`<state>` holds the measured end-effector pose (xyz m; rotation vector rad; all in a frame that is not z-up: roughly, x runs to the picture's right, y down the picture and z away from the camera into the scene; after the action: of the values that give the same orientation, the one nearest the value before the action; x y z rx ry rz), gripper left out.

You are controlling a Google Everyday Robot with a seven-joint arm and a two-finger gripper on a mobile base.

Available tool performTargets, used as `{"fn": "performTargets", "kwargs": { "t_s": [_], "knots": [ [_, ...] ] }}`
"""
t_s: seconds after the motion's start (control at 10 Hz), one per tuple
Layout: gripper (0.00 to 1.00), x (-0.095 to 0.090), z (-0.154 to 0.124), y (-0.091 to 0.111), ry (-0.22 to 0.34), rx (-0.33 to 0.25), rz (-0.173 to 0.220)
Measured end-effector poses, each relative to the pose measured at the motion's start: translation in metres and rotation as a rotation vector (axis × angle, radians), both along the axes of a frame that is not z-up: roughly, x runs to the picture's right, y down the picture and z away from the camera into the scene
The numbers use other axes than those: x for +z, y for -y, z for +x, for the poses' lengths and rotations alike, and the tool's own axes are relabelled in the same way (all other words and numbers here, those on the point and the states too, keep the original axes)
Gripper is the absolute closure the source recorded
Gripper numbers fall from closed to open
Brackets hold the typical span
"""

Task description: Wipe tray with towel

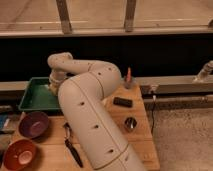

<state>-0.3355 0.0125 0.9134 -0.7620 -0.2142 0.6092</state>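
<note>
1. Tray (pixel 36 99): green, shallow, rectangular, raised rim; lies at the far left corner of the wooden table (pixel 142 145), next to the dark ledge behind

2. Arm (pixel 90 120): cream-coloured, thick; rises from the lower middle of the view, bends at an elbow over the table's far edge and turns down toward the tray's right side

3. Gripper (pixel 52 88): at the arm's end, low over the right part of the tray; whether its fingers are spread or pressed together cannot be told, as the wrist hides them

4. Towel: not to be made out; the spot beneath the gripper is covered by the arm

5. Purple bowl (pixel 33 124): on the table just in front of the tray, upright

6. Orange bowl (pixel 19 153): at the near left corner, in front of the purple bowl

7. Black utensil (pixel 73 148): long, lies on the table close beside the arm's left flank

8. Small black block (pixel 123 102): flat on the table, right of the arm

9. Small metal cup (pixel 130 123): nearer the front than the block, apart from it

10. Orange-red object (pixel 128 76): upright at the table's far edge
</note>
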Motion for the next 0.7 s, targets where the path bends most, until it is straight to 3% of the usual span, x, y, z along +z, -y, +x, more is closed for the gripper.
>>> {"fn": "performTargets", "kwargs": {
  "t_s": [0.3, 0.4, 0.7],
  "knots": [
    [1.00, -0.041, -0.033, -0.025, 0.120, -0.041, -0.004],
    [1.00, -0.049, -0.034, -0.036, 0.131, -0.045, -0.016],
    [1.00, -0.051, -0.001, -0.056, 0.084, -0.005, -0.062]
  ]
}}
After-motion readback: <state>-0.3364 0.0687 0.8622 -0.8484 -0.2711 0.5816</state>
